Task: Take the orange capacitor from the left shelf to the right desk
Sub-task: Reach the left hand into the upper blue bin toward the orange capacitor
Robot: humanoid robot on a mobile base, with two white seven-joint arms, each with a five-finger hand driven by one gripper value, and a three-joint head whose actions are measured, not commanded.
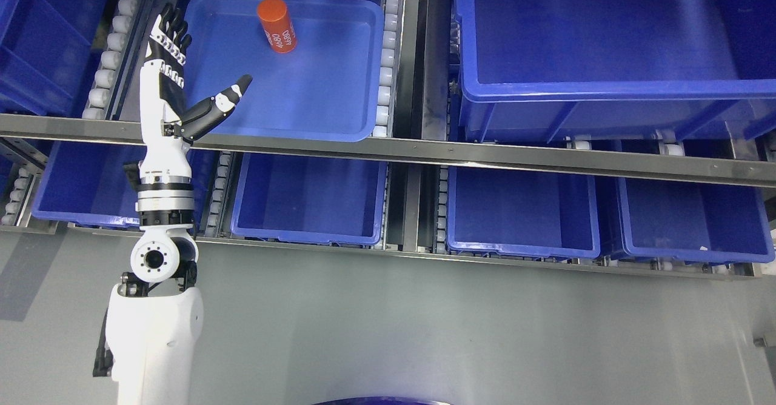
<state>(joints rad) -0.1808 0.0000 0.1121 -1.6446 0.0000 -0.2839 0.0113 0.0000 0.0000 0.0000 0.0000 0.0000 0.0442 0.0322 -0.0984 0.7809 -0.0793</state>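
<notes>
Your left robot hand (176, 77) hangs spread and empty beside the tray (315, 123), apart from the capacitor (277, 25); a glancing reach could roll it away.

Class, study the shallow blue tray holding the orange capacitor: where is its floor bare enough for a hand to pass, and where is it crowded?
The shallow blue tray is bare across its middle, right side and near edge. Only the orange capacitor occupies the far wall, left of centre. The left hand, fingers spread, crowds the tray's left rim.
</notes>
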